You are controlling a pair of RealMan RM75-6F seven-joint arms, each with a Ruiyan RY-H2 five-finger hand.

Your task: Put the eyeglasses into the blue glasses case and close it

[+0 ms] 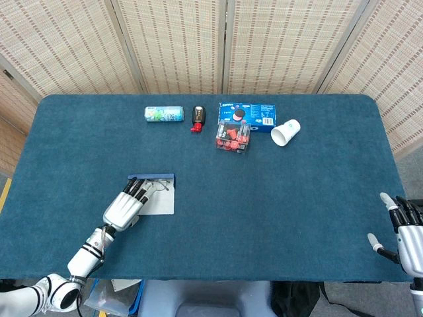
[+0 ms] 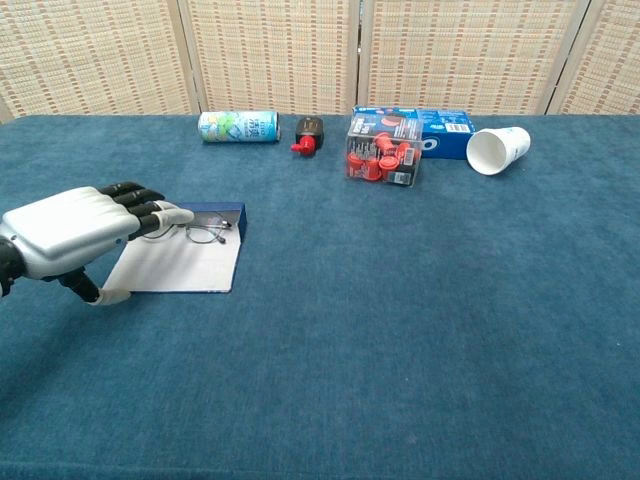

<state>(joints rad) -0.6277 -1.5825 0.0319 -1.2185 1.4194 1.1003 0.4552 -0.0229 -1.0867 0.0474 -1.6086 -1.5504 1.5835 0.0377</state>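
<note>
Step in hand: reaching for the glasses case. Left hand (image 2: 72, 232) hovers over it, fingers apart, grasping nothing. Next: grip the case by its edges. Right hand (image 1: 406, 232) released at the desk's near right corner.

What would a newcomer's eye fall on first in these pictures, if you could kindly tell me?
Probably the silver left robot hand reaching over the open blue glasses case at the near left of the blue-carpeted table, its whitish fingertip at the thin-framed eyeglasses lying inside. Next, the far row: a lying drink can, a clear box of red pieces and a tipped white paper cup.
</note>
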